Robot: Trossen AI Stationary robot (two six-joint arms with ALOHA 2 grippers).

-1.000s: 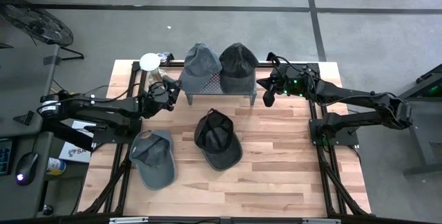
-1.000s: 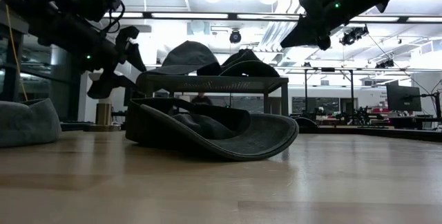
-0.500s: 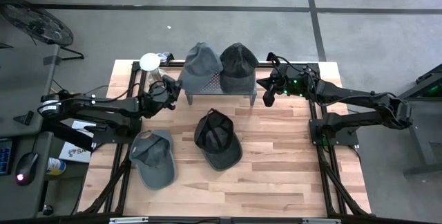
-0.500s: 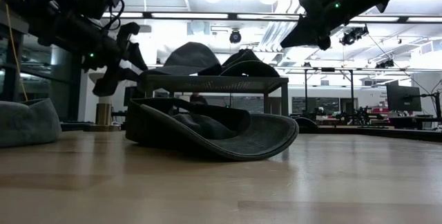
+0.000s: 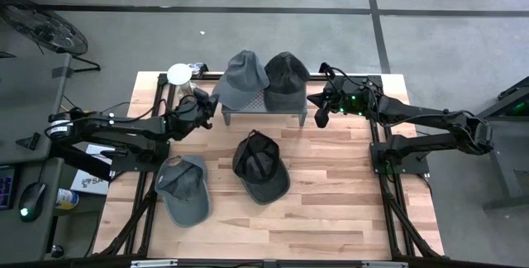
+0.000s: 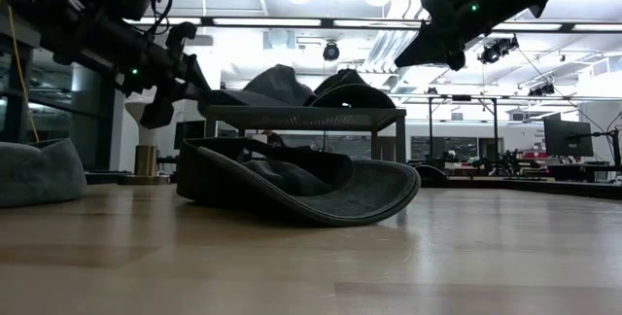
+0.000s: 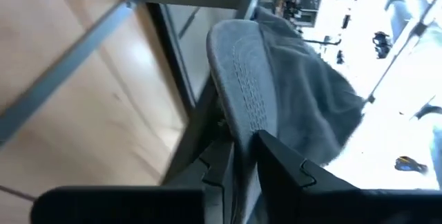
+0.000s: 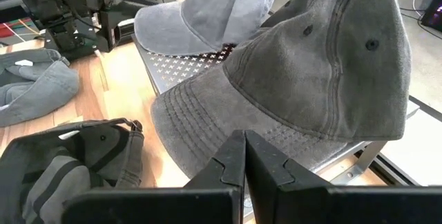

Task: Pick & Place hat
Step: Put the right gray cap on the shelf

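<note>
A light grey hat [image 5: 243, 76] and a dark grey hat [image 5: 286, 76] sit on a small perforated metal rack [image 5: 263, 116] at the table's far side. My left gripper [image 5: 207, 112] reaches level from the left and is shut on the light grey hat's brim. My right gripper [image 5: 315, 102] hovers shut just right of the rack, touching nothing; its wrist view looks onto the dark hat [image 8: 311, 79]. A black hat [image 5: 260, 167] lies crown down at mid-table. Another grey hat [image 5: 183, 187] lies near the left edge. My left gripper pinches the light grey hat's brim [image 7: 242, 103] at its front edge between the two fingers [image 7: 290, 175]. It comes level from the table's left side. The brim [image 6: 229, 97] stands out past the rack's left end, and the crown [image 6: 282, 80] rests on the rack top.
A white round object [image 5: 180, 74] stands at the far left corner, beside the left arm. The near edge of the wooden table [image 5: 331, 218] holds no objects. The black hat lies just in front of the rack's legs.
My left gripper has shut on the light grey hat's brim and tipped up a little. The hat has shifted on the rack: its brim is raised to the fingers and its crown has slid toward the dark hat. The right arm has kept still.
</note>
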